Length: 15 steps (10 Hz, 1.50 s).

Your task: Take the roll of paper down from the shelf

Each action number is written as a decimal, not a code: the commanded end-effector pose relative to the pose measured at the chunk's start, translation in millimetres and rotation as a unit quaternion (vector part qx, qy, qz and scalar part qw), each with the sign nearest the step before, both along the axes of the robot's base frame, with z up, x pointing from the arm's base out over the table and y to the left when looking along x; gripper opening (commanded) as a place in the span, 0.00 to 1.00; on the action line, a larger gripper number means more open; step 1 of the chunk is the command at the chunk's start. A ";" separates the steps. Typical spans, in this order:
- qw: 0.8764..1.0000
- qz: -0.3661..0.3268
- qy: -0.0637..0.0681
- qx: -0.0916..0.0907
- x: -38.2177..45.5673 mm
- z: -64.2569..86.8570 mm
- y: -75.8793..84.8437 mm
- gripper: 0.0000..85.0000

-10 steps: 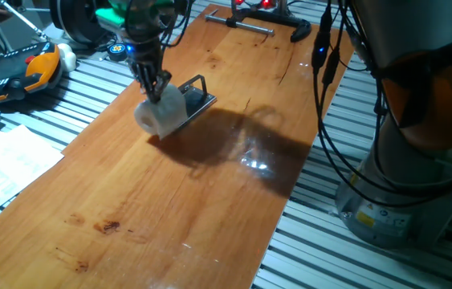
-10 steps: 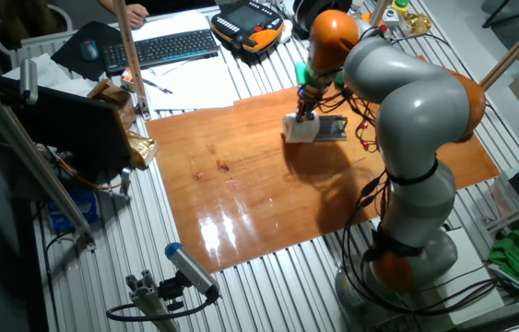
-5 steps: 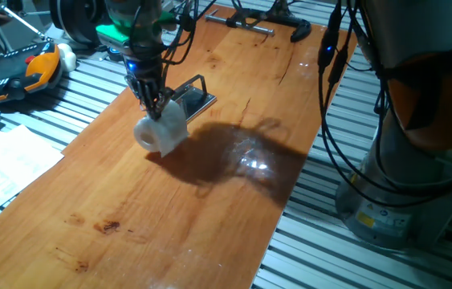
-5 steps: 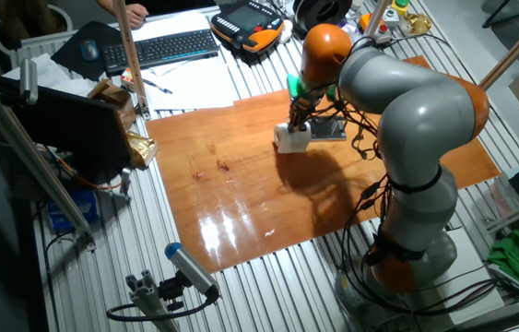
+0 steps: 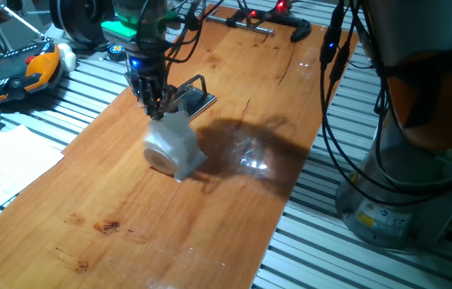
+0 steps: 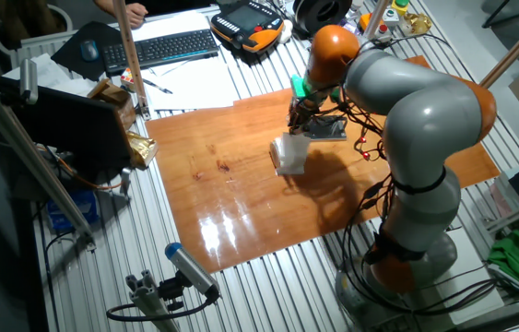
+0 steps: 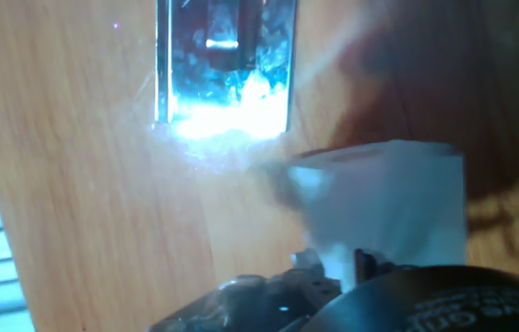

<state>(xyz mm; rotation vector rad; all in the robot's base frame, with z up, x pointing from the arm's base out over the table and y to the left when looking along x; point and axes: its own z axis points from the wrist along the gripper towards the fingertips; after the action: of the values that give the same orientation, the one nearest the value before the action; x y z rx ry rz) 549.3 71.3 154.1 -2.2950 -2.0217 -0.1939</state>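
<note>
letting go of the loose sheet, our gripper (image 5: 155,108) has the roll of paper (image 5: 169,145) just below its fingertips, core axis roughly level, already clear of the shelf (image 5: 193,99) just beside, resting on the table (image 5: 234,217).

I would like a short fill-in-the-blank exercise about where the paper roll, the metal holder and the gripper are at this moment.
1. The roll of paper is no longer on the shelf; it is on the ____ board.
2. A loose sheet runs from the roll up to the ____.
3. The colour of the roll is ____.
4. The keyboard lies ____ the board.

Missing words: wooden; gripper; white; off
</note>
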 end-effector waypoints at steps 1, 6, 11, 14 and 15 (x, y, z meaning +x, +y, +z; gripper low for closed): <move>1.000 0.013 -0.004 0.002 -0.2 3.8 -0.9 0.60; 0.995 0.096 0.003 0.002 -10.4 24.5 -4.2 0.69; 0.957 0.288 0.012 -0.034 -30.1 59.0 -16.1 0.58; 0.905 0.425 -0.015 -0.004 -30.0 69.8 -26.4 0.07; 0.875 0.484 -0.015 -0.021 -32.0 70.9 -26.3 0.01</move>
<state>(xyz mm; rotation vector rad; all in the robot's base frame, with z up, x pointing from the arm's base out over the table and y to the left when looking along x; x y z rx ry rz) 517.2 45.3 225.2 -1.7772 -2.5110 -0.1324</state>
